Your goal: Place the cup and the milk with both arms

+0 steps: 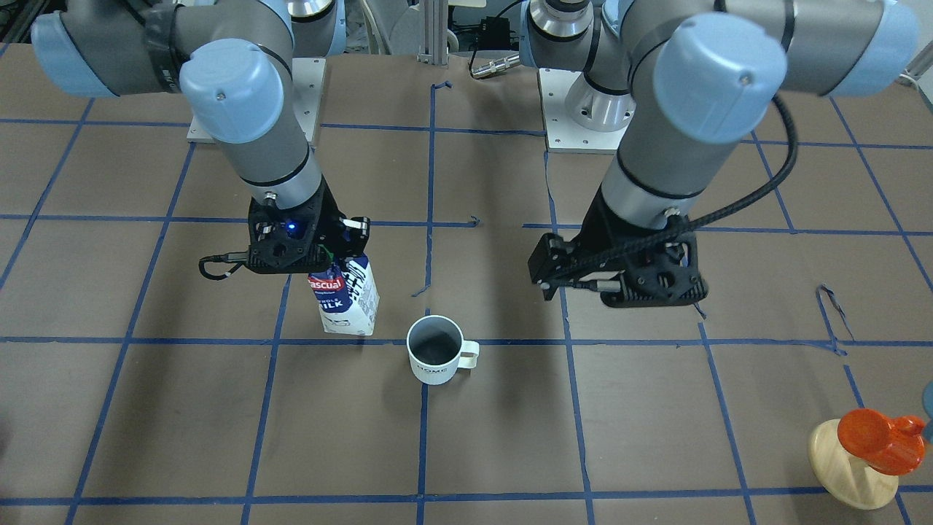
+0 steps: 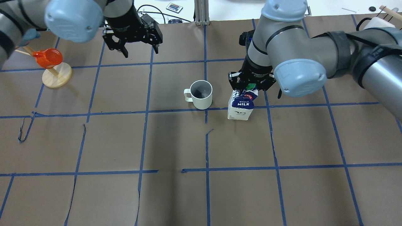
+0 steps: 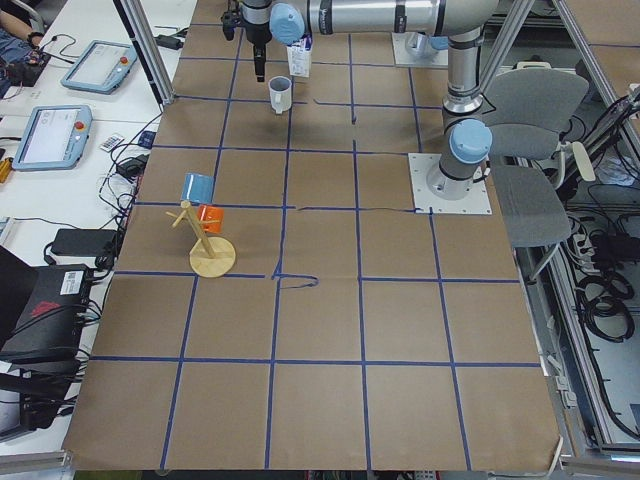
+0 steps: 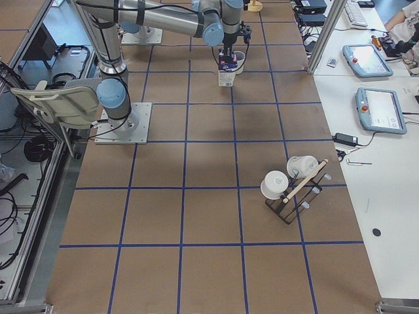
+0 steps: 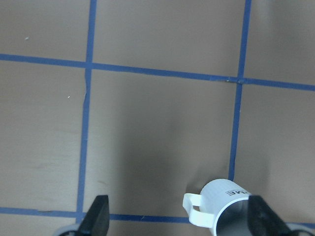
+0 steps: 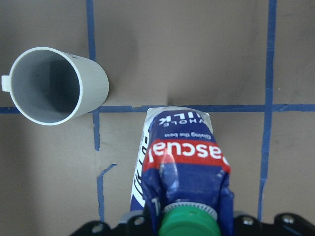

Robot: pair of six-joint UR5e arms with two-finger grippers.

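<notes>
While upright, milk beneath right hand

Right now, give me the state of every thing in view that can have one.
cup: upright on the table, not held.
milk: upright just above the table, green cap on, top in the right claw.
left claw: open, empty, in the air.
right claw: shut on the milk's top.
orange cup: hung on a wooden stand.
</notes>
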